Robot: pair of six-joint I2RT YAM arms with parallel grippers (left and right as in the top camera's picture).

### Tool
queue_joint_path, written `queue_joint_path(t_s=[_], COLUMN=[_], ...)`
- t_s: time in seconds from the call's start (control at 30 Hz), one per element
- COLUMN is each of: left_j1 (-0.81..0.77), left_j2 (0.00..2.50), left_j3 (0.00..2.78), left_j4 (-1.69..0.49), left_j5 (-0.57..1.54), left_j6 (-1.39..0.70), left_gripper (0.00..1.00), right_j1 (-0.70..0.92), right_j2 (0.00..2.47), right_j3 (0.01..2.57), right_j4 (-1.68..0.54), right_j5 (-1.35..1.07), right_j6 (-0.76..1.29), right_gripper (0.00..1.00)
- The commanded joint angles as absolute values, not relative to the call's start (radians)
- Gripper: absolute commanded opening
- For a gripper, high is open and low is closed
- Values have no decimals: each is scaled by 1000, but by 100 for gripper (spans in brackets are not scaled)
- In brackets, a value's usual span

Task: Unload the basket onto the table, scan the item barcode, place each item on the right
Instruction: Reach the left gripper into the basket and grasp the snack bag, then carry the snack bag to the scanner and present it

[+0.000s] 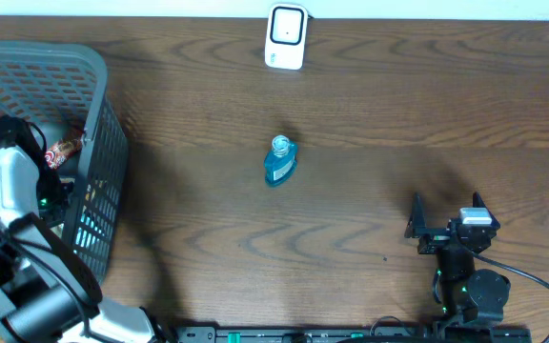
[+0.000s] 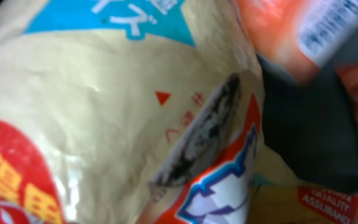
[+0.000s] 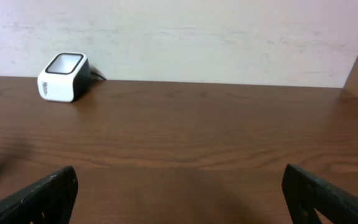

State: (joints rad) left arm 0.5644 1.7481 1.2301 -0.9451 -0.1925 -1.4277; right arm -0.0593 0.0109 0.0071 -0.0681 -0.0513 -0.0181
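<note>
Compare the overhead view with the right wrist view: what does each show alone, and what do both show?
Only overhead: the grey basket with a snack packet inside, and the blue bottle in full. Only right wrist: the pale wall at the back. Both: the white scanner, the wooden table and the open right gripper.

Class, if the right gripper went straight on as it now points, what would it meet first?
Probably nothing nearby: ahead of the right gripper lies bare table, then likely the wall; the scanner sits left.
</note>
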Motion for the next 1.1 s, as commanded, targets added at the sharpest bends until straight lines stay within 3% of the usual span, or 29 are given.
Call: queue_joint_path(t_s=[0.0,0.37,0.63,0.83,1.07], left_j1=[566,564,521,288,-144], left_j2=[1583,1077,888,896,1003], left_j3=[1315,1412,1412,1412,1412], left_j4=[-951,-879,-720,-645,-630], left_j5=[-165,-145,341,502,493], left_j6=[-1220,-1196,-1079,-952,-559], left_gripper=[7,7,7,7,7], right_j1=[-51,-51,-51,-51,-51], right_j2=[6,6,6,6,6], right_j3=[6,6,6,6,6], right_j4=[-72,-72,-72,-72,-72], right_j5=[-47,-47,-47,-47,-47], right_j6=[-8,-8,-8,-8,-8], right_gripper=[99,99,99,99,99])
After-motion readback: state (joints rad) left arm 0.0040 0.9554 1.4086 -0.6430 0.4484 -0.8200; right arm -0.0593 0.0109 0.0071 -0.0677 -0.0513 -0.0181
